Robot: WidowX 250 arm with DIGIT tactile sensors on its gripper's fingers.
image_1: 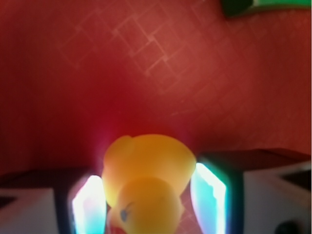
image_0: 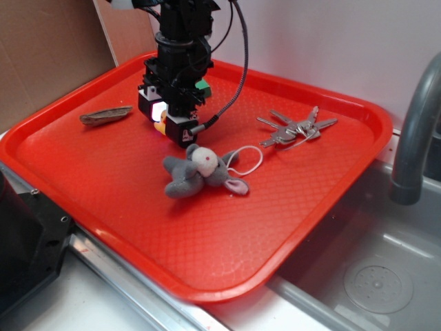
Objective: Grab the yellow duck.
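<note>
The jaws sit low on the red tray (image_0: pixel 289 207), apparently closed against the yellow duck (image_1: pixel 146 180) between them.

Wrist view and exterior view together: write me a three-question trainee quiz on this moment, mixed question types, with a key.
1. True or false: the yellow duck sits between the two fingers of the gripper.
2. Multiple choice: what lies on the red tray closest to the faucet? A) plush mouse B) bunch of keys C) flat brown piece
3. Fill in: seen from the exterior camera, the mouse lies ____ the gripper, nearer the camera.

Key: 1 true; 2 B; 3 in front of.
</note>
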